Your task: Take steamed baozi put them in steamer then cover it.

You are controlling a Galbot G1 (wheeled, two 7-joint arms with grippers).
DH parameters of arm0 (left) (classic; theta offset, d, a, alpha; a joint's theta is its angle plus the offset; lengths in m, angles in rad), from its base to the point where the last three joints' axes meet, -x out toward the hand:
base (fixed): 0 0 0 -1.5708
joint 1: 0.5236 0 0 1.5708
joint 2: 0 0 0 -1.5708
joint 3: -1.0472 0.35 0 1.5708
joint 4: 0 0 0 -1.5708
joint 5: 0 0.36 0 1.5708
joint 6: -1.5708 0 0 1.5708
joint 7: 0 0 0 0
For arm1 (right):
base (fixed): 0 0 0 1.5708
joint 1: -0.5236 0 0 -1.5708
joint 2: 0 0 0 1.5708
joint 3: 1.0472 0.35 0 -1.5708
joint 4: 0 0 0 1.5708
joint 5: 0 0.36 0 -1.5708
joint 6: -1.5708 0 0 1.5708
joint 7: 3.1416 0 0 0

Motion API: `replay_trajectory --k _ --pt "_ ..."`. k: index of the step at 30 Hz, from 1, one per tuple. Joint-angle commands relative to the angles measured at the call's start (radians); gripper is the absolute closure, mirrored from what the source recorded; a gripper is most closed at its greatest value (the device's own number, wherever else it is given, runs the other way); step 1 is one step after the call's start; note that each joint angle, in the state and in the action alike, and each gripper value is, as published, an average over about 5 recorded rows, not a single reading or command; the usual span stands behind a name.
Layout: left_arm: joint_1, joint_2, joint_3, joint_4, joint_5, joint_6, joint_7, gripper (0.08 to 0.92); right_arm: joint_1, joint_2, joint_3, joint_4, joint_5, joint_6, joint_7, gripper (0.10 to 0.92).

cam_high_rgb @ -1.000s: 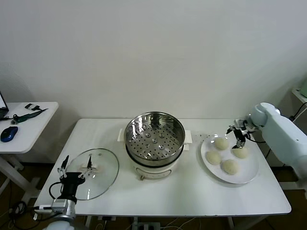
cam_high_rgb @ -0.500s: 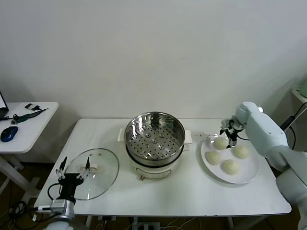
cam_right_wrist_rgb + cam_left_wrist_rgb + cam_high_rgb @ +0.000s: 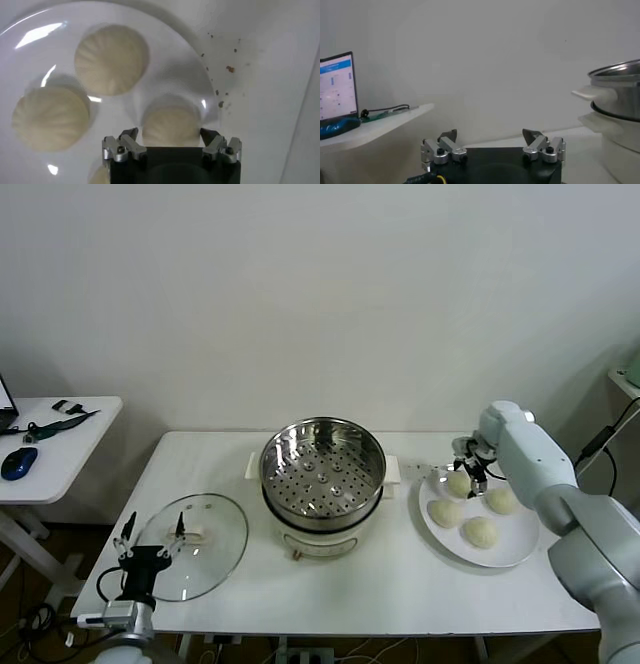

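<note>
Several cream-white steamed baozi (image 3: 480, 531) lie on a white plate (image 3: 503, 561) at the table's right. My right gripper (image 3: 468, 467) hovers open over the rear bun nearest the steamer (image 3: 459, 483). In the right wrist view that bun (image 3: 171, 126) sits between the spread fingers of the gripper (image 3: 169, 134), untouched, with two more baozi (image 3: 112, 59) beyond it. The steel steamer (image 3: 322, 474) stands uncovered at the table's middle, its perforated tray bare. The glass cover (image 3: 205, 534) lies flat at the front left. My left gripper (image 3: 154, 529) waits open well above the table.
A white side table (image 3: 50, 454) with a blue mouse stands to the left, and a lit screen (image 3: 337, 85) shows on it in the left wrist view. The steamer's handle and white base (image 3: 615, 117) appear beyond the left gripper (image 3: 490, 134). Crumbs (image 3: 227, 67) dot the table beside the plate.
My right gripper has shifted left across the plate, from the far bun on the right to the rear bun nearest the steamer. The left arm has barely moved.
</note>
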Motion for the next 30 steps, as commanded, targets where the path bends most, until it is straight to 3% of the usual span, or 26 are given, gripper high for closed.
replay_trajectory --k 1,20,30 --pt "0.001 0.001 0.001 0.002 0.000 0.000 0.000 0.177 0.003 0.018 0.029 -0.028 -0.044 0.005 0.007 0.203" --pt "0.023 0.002 -0.013 0.001 -0.002 -0.006 0.000 0.177 0.035 -0.005 0.038 0.006 -0.030 0.057 -0.010 0.304" --pt "0.052 0.009 -0.033 -0.017 -0.028 -0.009 -0.001 0.177 0.241 -0.147 -0.431 0.303 0.437 0.105 -0.118 0.304"
